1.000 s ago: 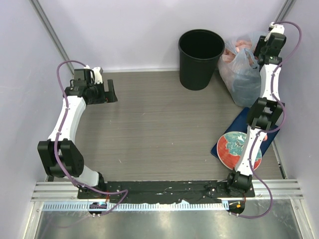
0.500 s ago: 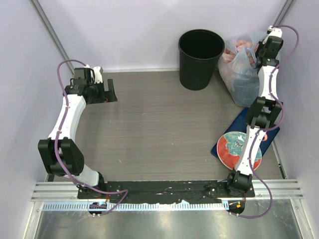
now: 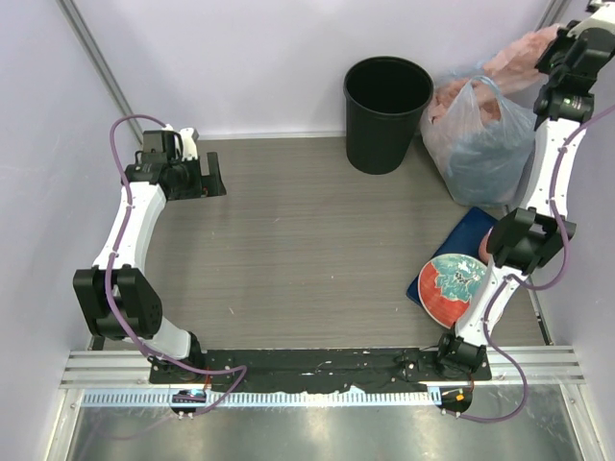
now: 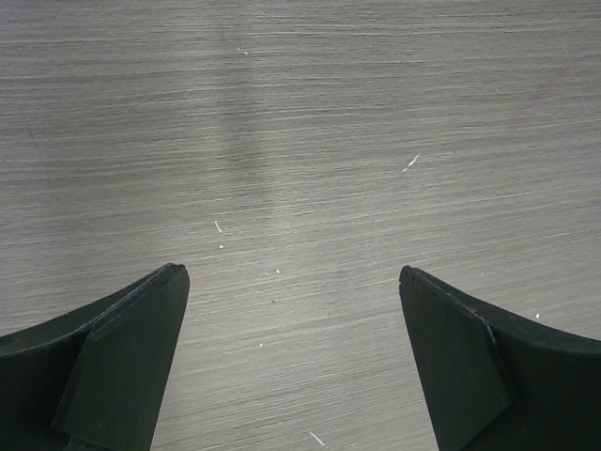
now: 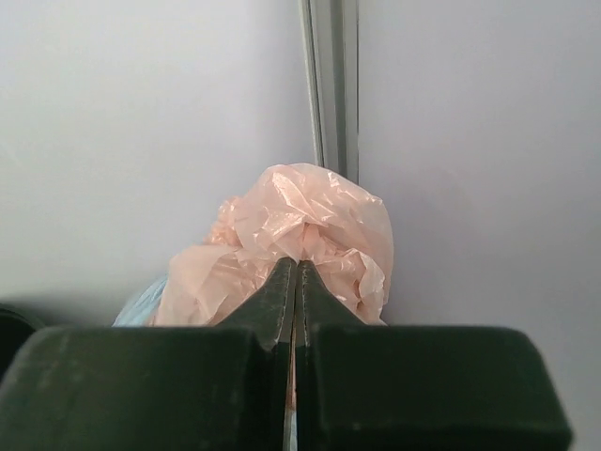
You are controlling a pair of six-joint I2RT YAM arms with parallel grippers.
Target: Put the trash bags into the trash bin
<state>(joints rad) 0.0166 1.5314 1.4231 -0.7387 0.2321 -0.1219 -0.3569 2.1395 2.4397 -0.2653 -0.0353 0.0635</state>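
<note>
Since a second ago the right arm (image 3: 548, 163) has swung up and back into the far right corner, and its jaws have gone from part open to pressed together on a fold of the pale pink trash bag (image 3: 524, 50), now lifted above the bulging clear-bluish bag (image 3: 480, 144). The left arm (image 3: 130, 226) has not moved. From above, the black trash bin (image 3: 387, 110) stands upright just left of the bulging bag, its mouth open and nothing visible inside. A red and teal plate (image 3: 450, 288) lies on a blue mat (image 3: 476, 230) near the right arm's base. Whether the pink film's trailing end hangs free of the bulging bag cannot be told. The left wrist view shows the left jaws spread wide over bare wood-grain surface (image 4: 300, 141), holding nothing. The right wrist view shows the right jaws shut flat, pinching crumpled pink film (image 5: 305, 230) before a metal post (image 5: 329, 85), with pale blue plastic (image 5: 141, 303) low left. To do this carry well, I judge the pinch should hold while the arm sweeps left, high enough that the film clears the other bag and the rim, releasing only over the bin's mouth. No brand, label or writing is readable in any view.
</note>
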